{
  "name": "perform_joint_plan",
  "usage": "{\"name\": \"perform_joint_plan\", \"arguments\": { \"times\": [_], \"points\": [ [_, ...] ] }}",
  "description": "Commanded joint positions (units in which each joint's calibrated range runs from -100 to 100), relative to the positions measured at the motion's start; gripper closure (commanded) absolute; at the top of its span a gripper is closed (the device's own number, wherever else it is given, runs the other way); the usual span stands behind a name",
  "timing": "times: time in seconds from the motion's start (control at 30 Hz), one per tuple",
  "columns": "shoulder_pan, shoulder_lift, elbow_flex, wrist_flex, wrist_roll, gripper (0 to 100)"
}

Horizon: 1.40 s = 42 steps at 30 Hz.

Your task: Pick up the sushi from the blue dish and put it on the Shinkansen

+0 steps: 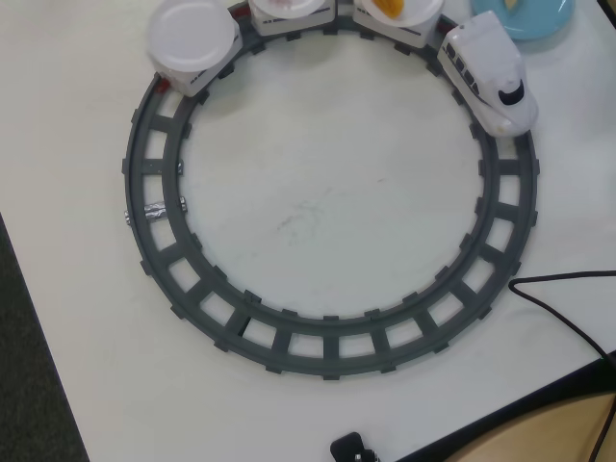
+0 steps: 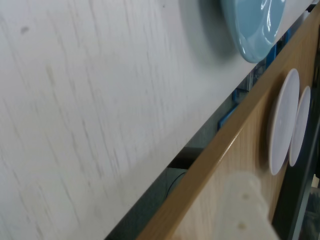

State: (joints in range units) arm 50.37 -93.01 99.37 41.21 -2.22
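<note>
**Train parked at the top of the track, blue dish at the corner**

We see a white tabletop (image 1: pixel 308 221) from the overhead view, with a dark floor strip at 8 o'clock and a wooden surface at 5 o'clock. A grey circular track (image 1: pixel 154 241) fills most of the tabletop. A black cable (image 1: pixel 558 308) runs in from 3 o'clock toward the lower right corner, and a small black object (image 1: pixel 351 449) sits at the bottom edge at 6 o'clock.

The Shinkansen (image 1: pixel 486 72) stands on the track at about 1 o'clock, nose with black windshield pointing toward 4 o'clock. Behind it the cars follow the curve toward 11 o'clock. The first car's plate (image 1: pixel 414 12) carries a yellow-orange piece (image 1: pixel 388 7), cut by the frame's top edge. The middle plate (image 1: pixel 289 10) shows something pinkish, too cropped to name. The last plate (image 1: pixel 192 37) at 11 o'clock looks bare.

The blue dish (image 1: pixel 539 19) lies at the top right corner, just beside the train's front. A pale yellowish bit (image 1: pixel 508 3) shows on it at the frame's edge; we cannot tell whether it is the sushi.

In the wrist view the blue dish (image 2: pixel 252 30) appears at 1 o'clock on the tabletop (image 2: pixel 90 110), near its edge. Beyond the edge lies a wooden surface (image 2: pixel 235 165) bearing two white plates (image 2: pixel 281 120). A blurred pale part of the arm (image 2: pixel 247 205) shows at 5 o'clock. The claw itself is not visible in either view, so we cannot tell whether it is spread or pressed together.
</note>
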Motion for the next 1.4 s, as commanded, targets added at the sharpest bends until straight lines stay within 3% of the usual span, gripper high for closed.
{"name": "perform_joint_plan", "arguments": {
  "times": [0.0, 0.8, 1.1, 1.37],
  "points": [
    [0.1, -0.7, 0.3, 0.1, -0.2, 49],
    [-0.6, 2.7, -1.3, -1.7, -0.2, 49],
    [-0.6, 44.1, -20.8, -22.0, -0.6, 49],
    [-0.6, 70.0, -54.9, -15.6, -0.1, 49]
  ]
}}
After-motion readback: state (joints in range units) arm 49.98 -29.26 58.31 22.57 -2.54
